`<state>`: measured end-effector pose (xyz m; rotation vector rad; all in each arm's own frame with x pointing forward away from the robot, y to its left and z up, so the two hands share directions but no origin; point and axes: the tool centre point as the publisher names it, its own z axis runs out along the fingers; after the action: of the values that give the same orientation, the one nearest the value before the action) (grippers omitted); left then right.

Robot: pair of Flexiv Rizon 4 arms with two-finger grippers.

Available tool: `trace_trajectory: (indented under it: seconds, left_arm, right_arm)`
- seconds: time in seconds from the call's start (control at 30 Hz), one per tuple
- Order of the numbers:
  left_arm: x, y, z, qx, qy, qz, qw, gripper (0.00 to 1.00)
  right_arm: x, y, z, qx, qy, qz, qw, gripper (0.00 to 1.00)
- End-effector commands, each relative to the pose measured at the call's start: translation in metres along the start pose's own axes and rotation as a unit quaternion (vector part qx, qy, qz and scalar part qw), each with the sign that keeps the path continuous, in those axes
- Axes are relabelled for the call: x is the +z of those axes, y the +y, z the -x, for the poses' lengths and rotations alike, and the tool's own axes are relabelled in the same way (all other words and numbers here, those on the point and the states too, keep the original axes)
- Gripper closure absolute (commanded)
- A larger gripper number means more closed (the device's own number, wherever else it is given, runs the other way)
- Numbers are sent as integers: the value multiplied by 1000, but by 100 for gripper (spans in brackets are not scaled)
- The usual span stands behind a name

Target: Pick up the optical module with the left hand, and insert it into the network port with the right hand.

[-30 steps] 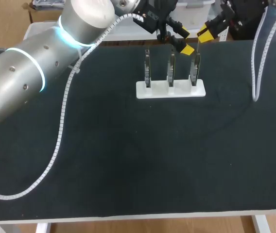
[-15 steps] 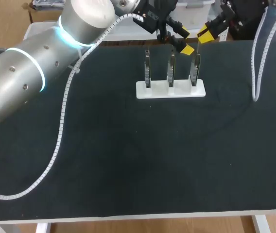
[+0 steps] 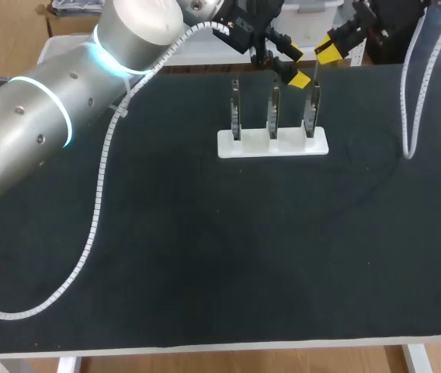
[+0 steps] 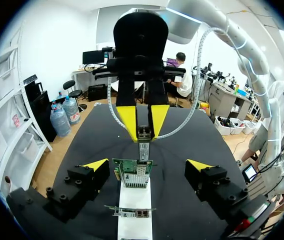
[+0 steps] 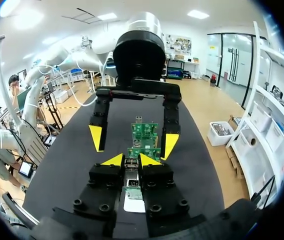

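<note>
tabletop (image 3: 205,256): white base (image 3: 273,144) holds three upright boards (image 3: 273,116) | left claw (image 4: 147,165) spread, empty, near end board (image 3: 311,116) | right claw (image 5: 131,161) pinches optical module (image 4: 143,147) upright over that board's network port (image 4: 135,179), seating unclear | risk: slight tilt jams module on port rim, bending board or tipping base; nearby left claw may get clipped

This is a robotics laboratory, set up as a bench for electronics assembly trials. A counter (image 3: 205,256) covered in black matting carries a white holder (image 3: 273,144) at 12 o'clock, with three bare circuit boards (image 3: 272,116) standing upright in it. The left arm (image 3: 42,116), silver with glowing blue rings and a white ribbed cable conduit (image 3: 96,202), comes in from 10 o'clock. At 1 o'clock the yellow-tipped right end effector (image 5: 131,160) pinches a small optical module (image 4: 144,135) over the boards.
</note>
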<state>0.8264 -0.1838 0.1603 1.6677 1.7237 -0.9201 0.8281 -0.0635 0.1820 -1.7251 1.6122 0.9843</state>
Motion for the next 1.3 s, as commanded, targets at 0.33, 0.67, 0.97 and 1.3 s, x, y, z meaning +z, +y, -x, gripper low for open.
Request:
trace_trajectory:
  seconds: [0.33, 0.67, 0.97, 1.3]
  left_arm:
    - [2, 10, 4, -1, 5, -24, 1000, 0]
    - [2, 10, 4, -1, 5, -24, 1000, 0]
    - [2, 10, 4, -1, 5, -24, 1000, 0]
    - [2, 10, 4, -1, 5, -24, 1000, 0]
  right_arm:
    - [-8, 1, 1, 4, -1, 249, 968, 100]
    - [-8, 3, 1, -1, 1, 240, 971, 100]
    - [-8, 2, -1, -6, 10, 240, 971, 100]
    - [-8, -1, -1, -9, 10, 236, 972, 100]
